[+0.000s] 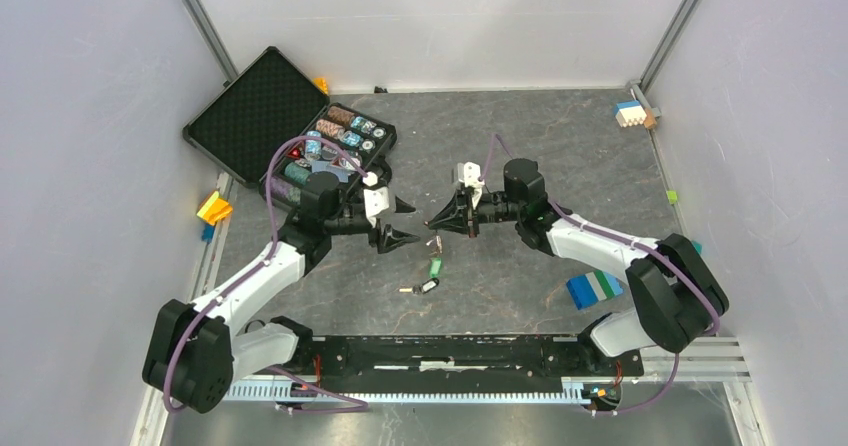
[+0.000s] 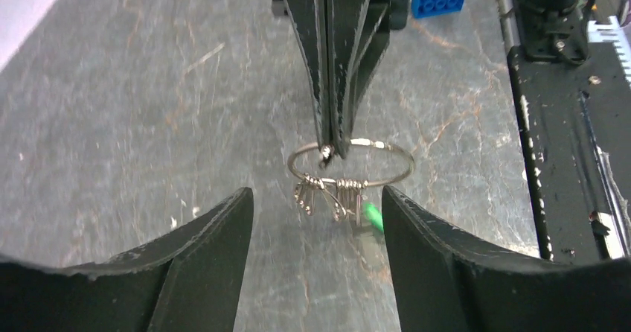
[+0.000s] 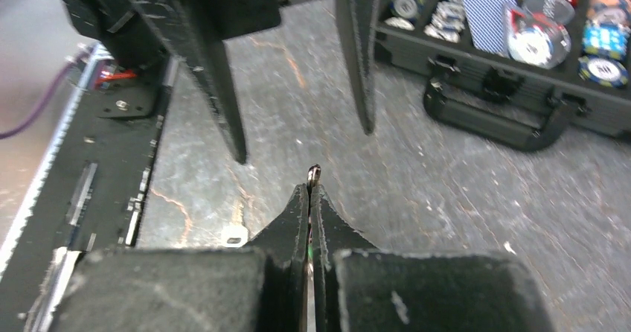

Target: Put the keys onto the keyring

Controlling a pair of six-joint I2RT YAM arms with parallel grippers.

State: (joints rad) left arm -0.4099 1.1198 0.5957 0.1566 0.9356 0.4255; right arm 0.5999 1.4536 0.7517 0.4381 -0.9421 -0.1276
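Observation:
My right gripper (image 1: 434, 221) is shut on the keyring (image 2: 387, 148), a thin silver wire ring held above the table, with several small plain keys (image 2: 331, 196) hanging from it. In the right wrist view only a bit of the ring (image 3: 314, 172) sticks out past the shut gripper (image 3: 311, 192). My left gripper (image 1: 410, 222) is open and empty, facing the ring, with its fingers (image 2: 201, 257) on either side just short of it. The green-headed key (image 1: 436, 266) and the black-headed key (image 1: 427, 287) lie on the table below. The green head also shows behind the ring in the left wrist view (image 2: 372, 216).
An open black case (image 1: 250, 106) of poker chips stands at the back left, its handle (image 3: 491, 120) towards the grippers. A blue, green and white block (image 1: 594, 289) lies at the right. Small blocks sit at the left edge (image 1: 214, 207) and the back right corner (image 1: 632, 114).

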